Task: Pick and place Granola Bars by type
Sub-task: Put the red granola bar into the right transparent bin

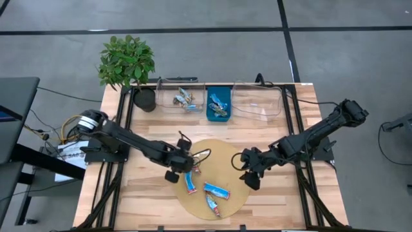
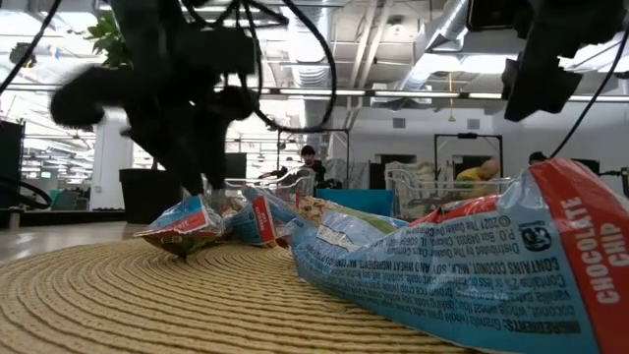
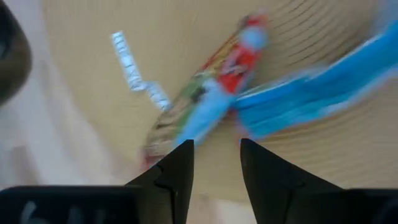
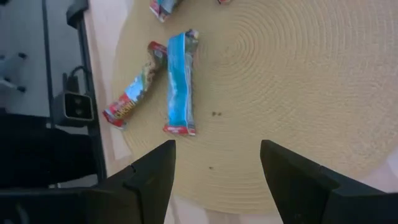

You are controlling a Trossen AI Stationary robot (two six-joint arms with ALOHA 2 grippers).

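From overhead I had even, bright light on the bench (image 1: 148, 193), with only soft shadows under the arms. At bench height, the ceiling lights (image 2: 550, 64) glared and left the arms dark and blurred; the nearest wrapper (image 2: 472, 275), lower right, was sharp. The left wrist feed was smeared with motion blur across its bars (image 3: 205, 102). The right wrist feed was clear.

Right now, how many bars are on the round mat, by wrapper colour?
Blue bars: 2
Greenish-tan bars: 2
Total on the woven mat: 4
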